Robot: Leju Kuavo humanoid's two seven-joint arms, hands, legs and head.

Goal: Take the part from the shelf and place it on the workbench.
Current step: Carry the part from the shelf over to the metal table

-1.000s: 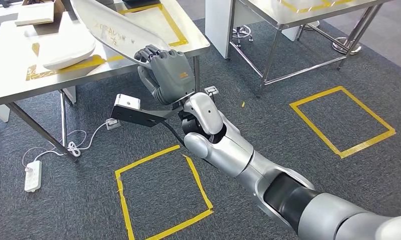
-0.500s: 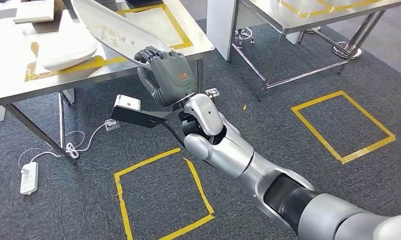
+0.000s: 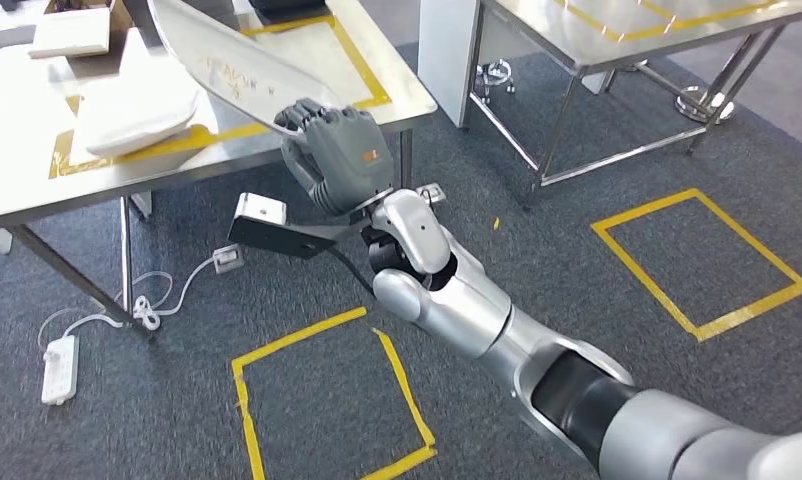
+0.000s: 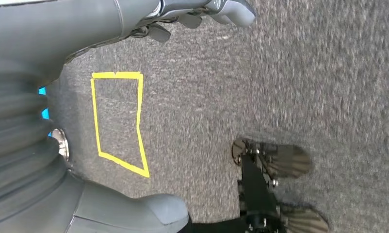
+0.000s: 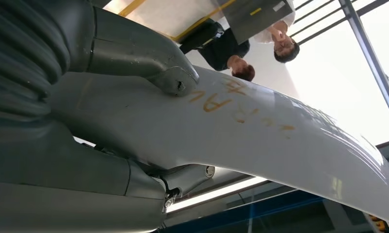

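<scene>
We see the right hand (image 3: 337,150) closed around the edge of the long pale part (image 3: 232,65), thumb pressed on its face, above the counter (image 3: 37,180); left hand (image 4: 202,9) holds nothing.

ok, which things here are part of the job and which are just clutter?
Job:
- curved white part, held in the right hand
- workbench with yellow tape outline

Lying about:
- white moulded piece on the bench
- cardboard box
- power strip on the carpet
- second steel table
</scene>
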